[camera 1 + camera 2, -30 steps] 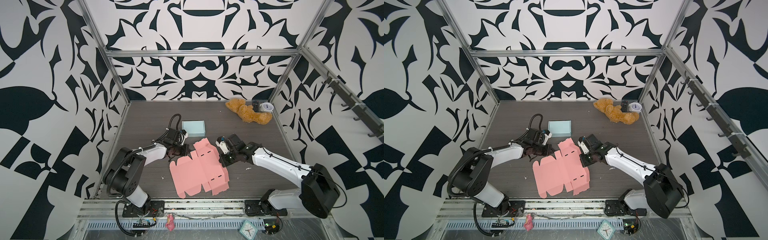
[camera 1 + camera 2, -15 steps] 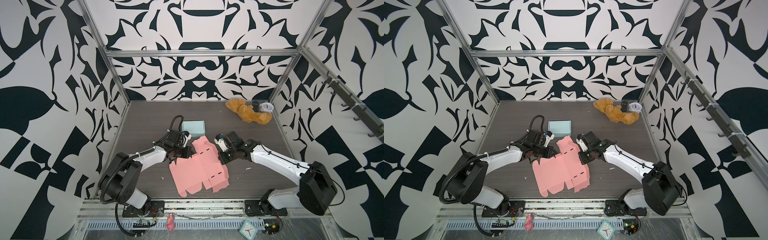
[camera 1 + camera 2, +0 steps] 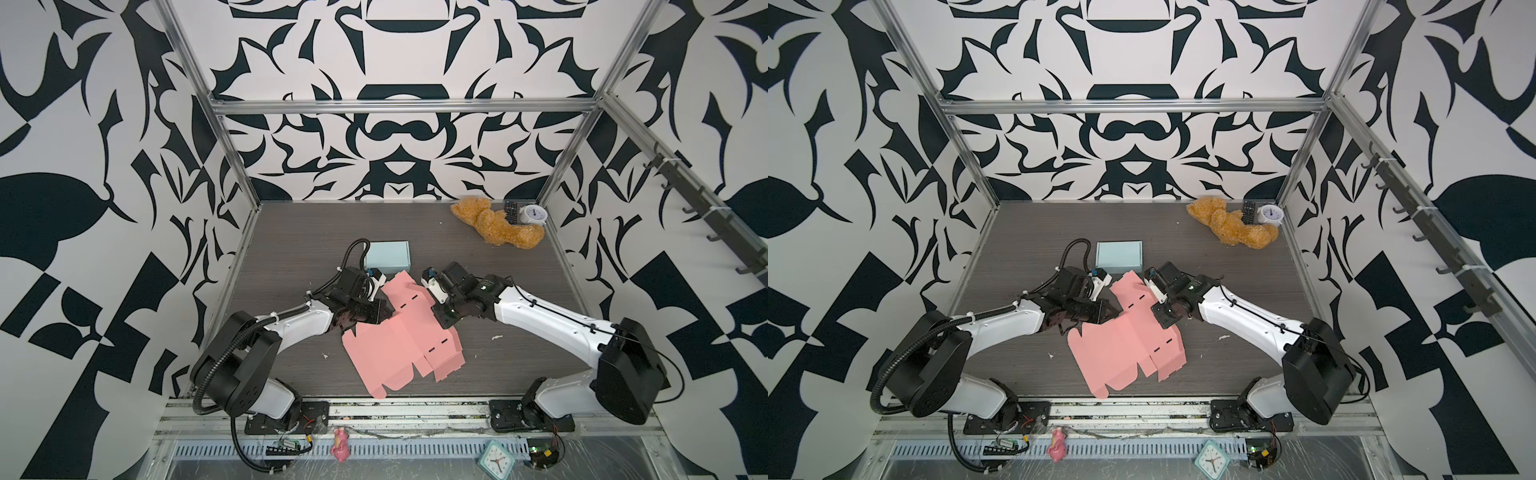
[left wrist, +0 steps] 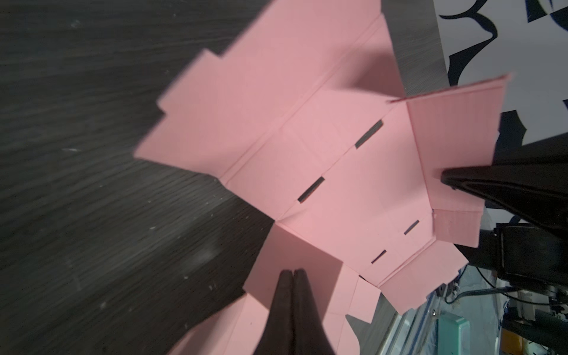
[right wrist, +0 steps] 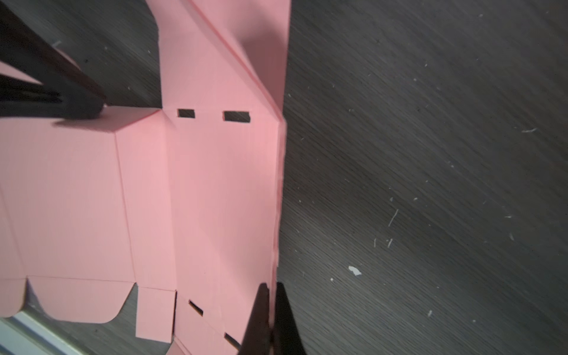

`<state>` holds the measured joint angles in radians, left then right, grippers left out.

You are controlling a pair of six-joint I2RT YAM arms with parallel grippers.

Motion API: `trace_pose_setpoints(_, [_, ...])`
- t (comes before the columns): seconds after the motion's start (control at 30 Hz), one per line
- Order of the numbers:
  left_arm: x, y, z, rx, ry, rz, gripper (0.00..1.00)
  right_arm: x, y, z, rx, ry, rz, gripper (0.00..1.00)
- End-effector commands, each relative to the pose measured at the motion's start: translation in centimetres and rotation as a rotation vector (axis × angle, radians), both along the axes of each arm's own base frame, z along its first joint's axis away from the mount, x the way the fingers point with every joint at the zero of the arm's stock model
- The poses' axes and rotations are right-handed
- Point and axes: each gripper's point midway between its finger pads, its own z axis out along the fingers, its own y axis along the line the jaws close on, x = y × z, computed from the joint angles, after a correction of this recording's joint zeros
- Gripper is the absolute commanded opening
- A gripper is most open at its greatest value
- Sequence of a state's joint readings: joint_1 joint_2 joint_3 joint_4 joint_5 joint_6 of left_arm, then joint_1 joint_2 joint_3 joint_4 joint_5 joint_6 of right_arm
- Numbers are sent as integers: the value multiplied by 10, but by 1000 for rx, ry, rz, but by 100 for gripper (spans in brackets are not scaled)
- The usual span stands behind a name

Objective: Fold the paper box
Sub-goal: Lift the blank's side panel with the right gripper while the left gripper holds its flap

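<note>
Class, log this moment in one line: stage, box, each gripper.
stage: early folding | pink box blank: mostly flat | left gripper: shut, tip on flap | right gripper: shut on its edge

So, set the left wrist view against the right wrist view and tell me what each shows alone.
Left wrist only: the patterned wall. Right wrist only: a white scrap on the table, and the pink box sheet with its folded edge running between the right gripper tips. Both: that sheet with its slots, the dark table, and both grippers shut, the left gripper pressed against a flap.
</note>
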<state>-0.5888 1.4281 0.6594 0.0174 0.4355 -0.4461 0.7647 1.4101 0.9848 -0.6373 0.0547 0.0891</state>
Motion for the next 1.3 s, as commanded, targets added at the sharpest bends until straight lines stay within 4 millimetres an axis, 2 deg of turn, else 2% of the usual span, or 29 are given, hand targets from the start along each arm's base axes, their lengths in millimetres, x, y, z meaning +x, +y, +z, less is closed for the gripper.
trace_pose_setpoints(0.0, [1,6,20,-45,-38,17,4,15,-6,24,-74,-132,38,0])
trace_pose_setpoints(0.17, [11,28,49,-91,-101,80,5,26,-9,37,-168,-273,100,0])
trace_pose_setpoints(0.3, [25,46,58,-114,-121,149,5,31,-3,45,-234,-360,149,0])
trace_pose_setpoints(0.47, [53,63,52,-194,-76,238,6,36,8,49,-361,-456,215,0])
trace_pose_setpoints(0.63, [68,59,35,-214,-43,234,8,36,26,54,-490,-557,287,0])
trace_pose_setpoints(0.9, [70,52,8,-229,3,205,10,37,48,54,-572,-649,367,0])
trace_pose_setpoints(1.27, [45,40,4,-287,23,138,11,45,62,44,-638,-733,447,0])
